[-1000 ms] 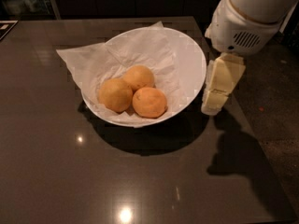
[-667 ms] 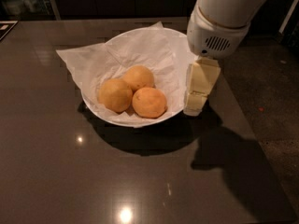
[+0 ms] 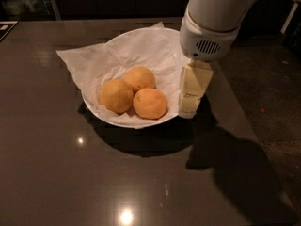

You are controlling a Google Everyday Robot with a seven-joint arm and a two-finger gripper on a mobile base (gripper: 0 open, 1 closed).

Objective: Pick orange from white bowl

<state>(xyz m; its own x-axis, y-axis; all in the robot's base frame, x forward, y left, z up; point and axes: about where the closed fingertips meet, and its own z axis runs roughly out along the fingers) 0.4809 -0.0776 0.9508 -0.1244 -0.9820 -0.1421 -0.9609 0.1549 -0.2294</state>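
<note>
No writing, label, brand mark, number or sign can be read anywhere. The cream-coloured pincer (image 3: 189, 108) hangs under the white rounded arm housing (image 3: 211, 18), down at the right edge of the wide, glossy white bowl (image 3: 141, 124) and just beside the round, deeper-coloured orange (image 3: 150, 103). Its faces are plain. The housing carries only a small slotted vent, and the dark glossy desk (image 3: 70, 173) shows nothing but light reflections.
</note>
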